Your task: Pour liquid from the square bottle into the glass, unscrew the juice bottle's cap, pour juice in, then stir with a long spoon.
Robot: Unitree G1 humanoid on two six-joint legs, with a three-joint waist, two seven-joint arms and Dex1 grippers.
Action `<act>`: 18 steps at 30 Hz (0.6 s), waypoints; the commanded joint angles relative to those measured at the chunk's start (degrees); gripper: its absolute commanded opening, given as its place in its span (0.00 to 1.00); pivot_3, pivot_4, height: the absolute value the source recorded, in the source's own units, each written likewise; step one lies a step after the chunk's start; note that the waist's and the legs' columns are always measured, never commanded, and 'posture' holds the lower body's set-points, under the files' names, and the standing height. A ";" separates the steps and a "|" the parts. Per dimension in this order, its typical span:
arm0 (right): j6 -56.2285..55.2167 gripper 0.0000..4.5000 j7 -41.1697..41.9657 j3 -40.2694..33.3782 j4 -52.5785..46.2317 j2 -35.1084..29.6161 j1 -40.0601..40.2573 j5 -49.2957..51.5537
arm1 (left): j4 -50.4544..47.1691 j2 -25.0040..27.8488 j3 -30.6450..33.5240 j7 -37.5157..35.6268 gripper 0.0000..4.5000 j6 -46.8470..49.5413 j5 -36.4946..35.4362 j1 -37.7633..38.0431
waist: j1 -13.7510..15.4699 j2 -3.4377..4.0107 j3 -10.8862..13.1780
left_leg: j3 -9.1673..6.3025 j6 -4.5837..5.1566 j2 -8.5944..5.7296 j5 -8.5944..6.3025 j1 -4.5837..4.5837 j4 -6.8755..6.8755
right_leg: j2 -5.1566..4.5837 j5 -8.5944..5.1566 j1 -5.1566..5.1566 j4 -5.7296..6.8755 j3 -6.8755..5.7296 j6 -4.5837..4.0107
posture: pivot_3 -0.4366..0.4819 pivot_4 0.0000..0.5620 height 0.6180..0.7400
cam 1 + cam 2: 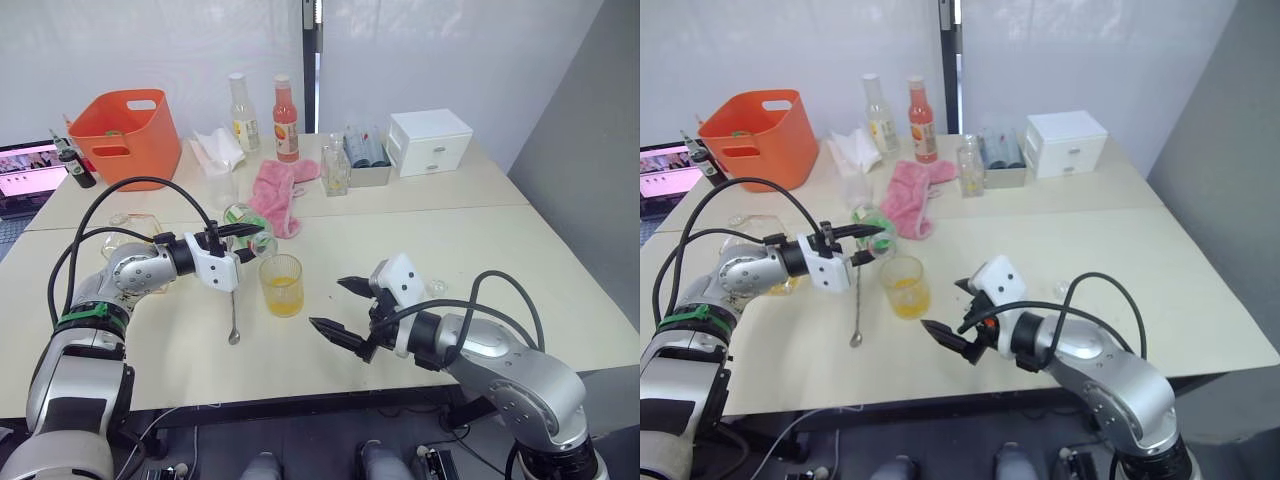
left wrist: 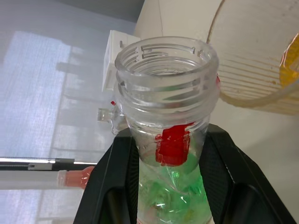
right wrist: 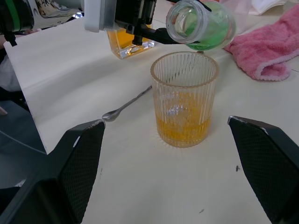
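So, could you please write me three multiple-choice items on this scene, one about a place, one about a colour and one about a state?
1. Where does the long spoon lie?
A. On the table beside the glass
B. Standing in the glass
C. In the orange basket

2. What colour is the liquid in the glass?
A. Clear
B. Orange-yellow
C. Dark green

3. How is the juice bottle held by the left gripper?
A. Upright and capped
B. Lying on the table
C. Tipped over the glass, uncapped

Answers:
1. A: the spoon lies flat on the table on the glass's left, apart from it.
2. B: a shallow orange-yellow layer sits at the bottom.
3. C: the open, threaded mouth leans above the rim, while the right gripper stands open nearby.
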 commanded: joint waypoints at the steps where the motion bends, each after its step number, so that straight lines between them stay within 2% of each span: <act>1: -0.51 0.99 0.00 -1.06 -2.31 -0.15 -1.01 0.95 | -1.23 1.81 -0.49 9.39 0.31 -1.21 4.69 -3.22 | 0.00 0.00 0.00 | 0.00 0.00 0.00 0.00 0.00 0.00 | 0.00 0.00 0.00 0.00 0.00 0.00 | 0.48 0.27 0.99; 9: -0.42 0.99 -0.04 -0.83 -2.41 -0.02 -0.94 1.16 | -1.21 3.75 -5.24 22.48 0.31 -0.81 13.26 -5.12 | 0.03 0.00 0.00 | 0.00 0.00 -0.01 0.00 -0.01 0.01 | 0.00 0.01 0.00 0.00 0.00 0.03 | 0.48 0.27 0.99; 18: -0.29 0.99 -0.09 -0.55 -2.39 0.07 -1.01 1.19 | -1.96 5.27 -9.42 32.91 0.31 -0.40 19.16 -7.00 | -0.01 0.00 0.00 | 0.00 0.00 -0.01 0.00 -0.02 0.01 | 0.00 0.00 0.00 0.00 -0.01 0.03 | 0.48 0.27 0.99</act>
